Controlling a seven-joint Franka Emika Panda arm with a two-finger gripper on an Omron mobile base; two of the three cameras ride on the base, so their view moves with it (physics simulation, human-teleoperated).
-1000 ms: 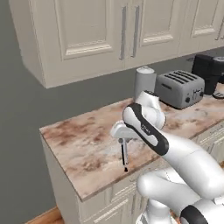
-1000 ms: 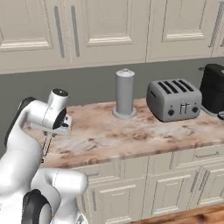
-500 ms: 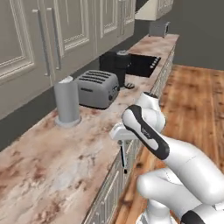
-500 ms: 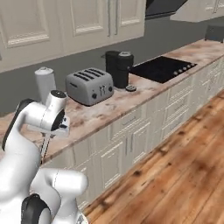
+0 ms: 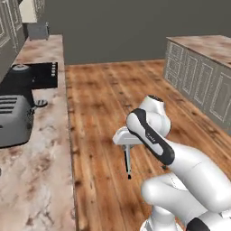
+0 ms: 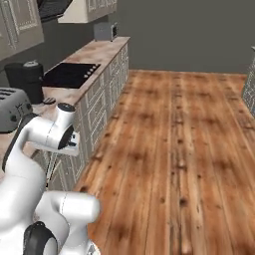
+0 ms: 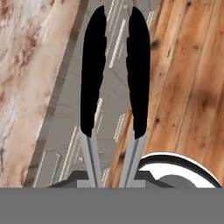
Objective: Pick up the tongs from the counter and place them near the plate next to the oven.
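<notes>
My fingers (image 5: 127,145) pinch the tongs (image 5: 127,161), which hang straight down from the grip over the wooden floor (image 5: 108,108), off the edge of the surface (image 5: 45,171). In the hand view the tongs (image 7: 114,96) show two black ends pointing away above the cabinet fronts (image 7: 74,131). Toaster (image 5: 13,122) sits on the surface to my left, black cooktop (image 5: 31,77) farther along.

Right beside the bench (image 6: 107,50), white arm (image 6: 42,134) bent out over the cabinet fronts. On the bench: black cooktop (image 6: 69,74), dark coffee maker (image 6: 27,79) nearer, grey toaster (image 6: 10,108) nearest. Wooden floor (image 6: 184,139) stretching away alongside.
</notes>
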